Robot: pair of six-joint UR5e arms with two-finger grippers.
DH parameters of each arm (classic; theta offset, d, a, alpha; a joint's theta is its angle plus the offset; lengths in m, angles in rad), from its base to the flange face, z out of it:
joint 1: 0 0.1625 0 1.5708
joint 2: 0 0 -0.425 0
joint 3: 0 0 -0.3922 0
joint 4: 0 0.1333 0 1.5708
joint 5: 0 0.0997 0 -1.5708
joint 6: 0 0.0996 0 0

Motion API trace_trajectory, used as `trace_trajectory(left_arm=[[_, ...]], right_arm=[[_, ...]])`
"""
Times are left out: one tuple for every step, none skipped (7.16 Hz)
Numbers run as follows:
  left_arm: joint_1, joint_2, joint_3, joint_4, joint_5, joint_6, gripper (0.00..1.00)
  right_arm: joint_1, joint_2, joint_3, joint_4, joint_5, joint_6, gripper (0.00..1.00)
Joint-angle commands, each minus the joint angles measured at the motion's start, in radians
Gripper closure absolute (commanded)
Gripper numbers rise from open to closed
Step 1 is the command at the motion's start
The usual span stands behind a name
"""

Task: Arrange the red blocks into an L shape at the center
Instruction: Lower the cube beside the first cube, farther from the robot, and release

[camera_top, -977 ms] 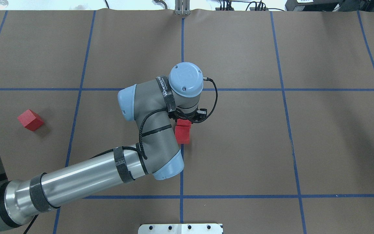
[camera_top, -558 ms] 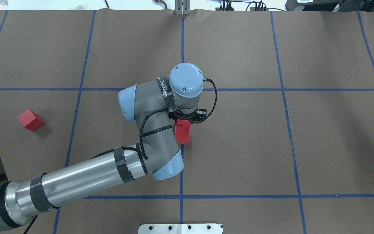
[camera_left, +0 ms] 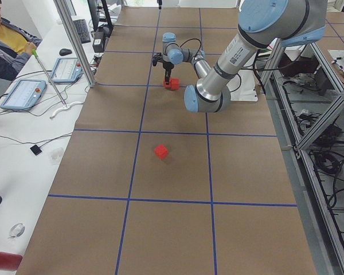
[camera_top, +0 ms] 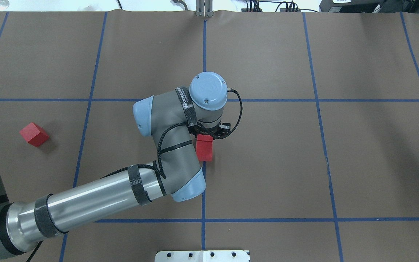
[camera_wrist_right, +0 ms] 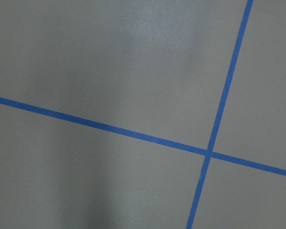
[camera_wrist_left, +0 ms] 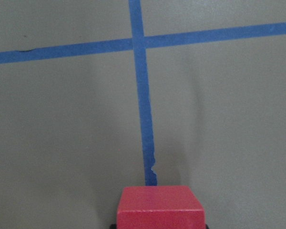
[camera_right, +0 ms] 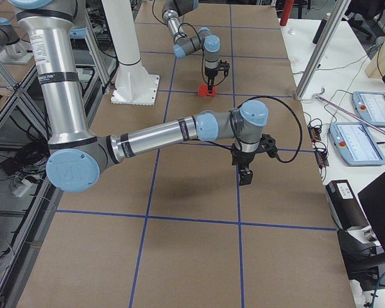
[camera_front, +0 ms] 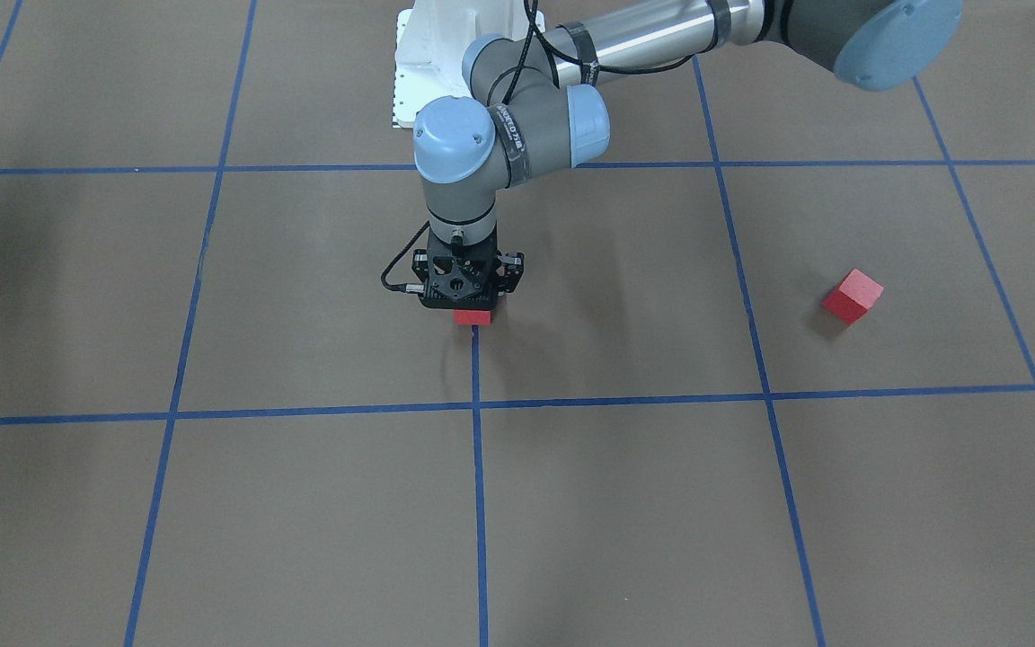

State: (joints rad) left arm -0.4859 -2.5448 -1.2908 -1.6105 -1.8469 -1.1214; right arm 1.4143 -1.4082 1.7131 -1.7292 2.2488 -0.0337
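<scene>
The left arm is extended with its forearm tube near level, and the stacked wrist joints fold back over the tool. The last wrist joint stands vertical directly above the left gripper, which points straight down. The jaws press against opposite sides of one red block, which is seated at the tool tip just below the wrist camera. A black cable loops out beside the tool flange. The right arm is also extended with its forearm near level. The right gripper hangs straight down below its wrist. The jaw state of this tool cannot be determined.
</scene>
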Motion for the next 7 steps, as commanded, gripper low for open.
trace_trajectory(left_arm=[[0.001,0.000,0.001,0.000,0.000,-0.002,0.78],[0.001,0.000,0.001,0.000,0.000,-0.002,0.74],[0.001,0.000,0.001,0.000,0.000,-0.002,0.71],[0.001,0.000,0.001,0.000,0.000,-0.002,0.66],[0.001,0.000,0.001,0.000,0.000,-0.002,0.63],[0.001,0.000,0.001,0.000,0.000,-0.002,0.58],[0.001,0.000,0.002,0.000,0.000,-0.002,0.53]], right_arm=[[0.000,0.000,0.000,0.000,0.000,0.000,0.00],[0.000,0.000,0.000,0.000,0.000,0.000,0.00],[0.000,0.000,0.000,0.000,0.000,0.000,0.00],[0.000,0.000,0.000,0.000,0.000,0.000,0.00],[0.000,0.000,0.000,-0.001,0.000,0.000,0.00],[0.000,-0.002,0.000,0.000,0.000,0.000,0.00],[0.000,-0.002,0.000,0.000,0.000,0.000,0.00]])
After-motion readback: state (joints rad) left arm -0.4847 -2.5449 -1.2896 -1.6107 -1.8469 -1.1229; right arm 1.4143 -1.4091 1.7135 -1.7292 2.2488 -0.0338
